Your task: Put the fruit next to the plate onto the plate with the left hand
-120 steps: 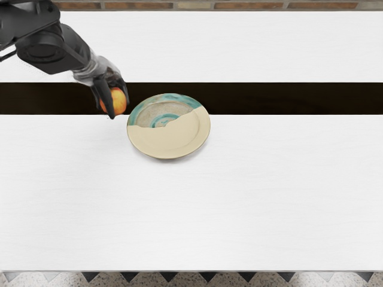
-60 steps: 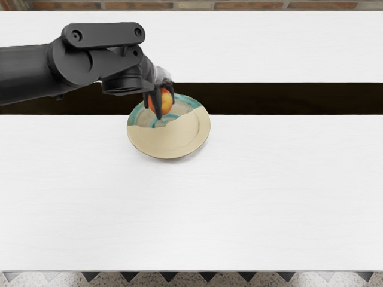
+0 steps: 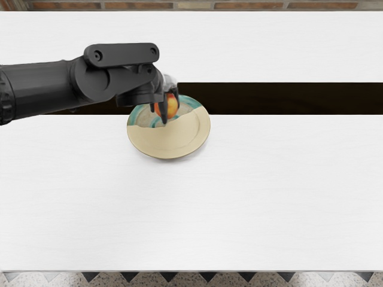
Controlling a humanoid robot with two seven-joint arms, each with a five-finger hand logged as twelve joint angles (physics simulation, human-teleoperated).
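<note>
One robot hand (image 3: 163, 103) clasps the fruit (image 3: 172, 107) over the plate (image 3: 179, 140).

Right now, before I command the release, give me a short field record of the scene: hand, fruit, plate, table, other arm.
left hand: arm enters from the picture's left; hand is over the far, teal part of the plate
fingers: curled around the fruit
fruit: round, orange, held above the plate's inner area; contact with the plate cannot be told
plate: beige and teal, lying flat near the table's middle
table: white
right hand: not in view
task state: fruit over the plate, not yet released
</note>
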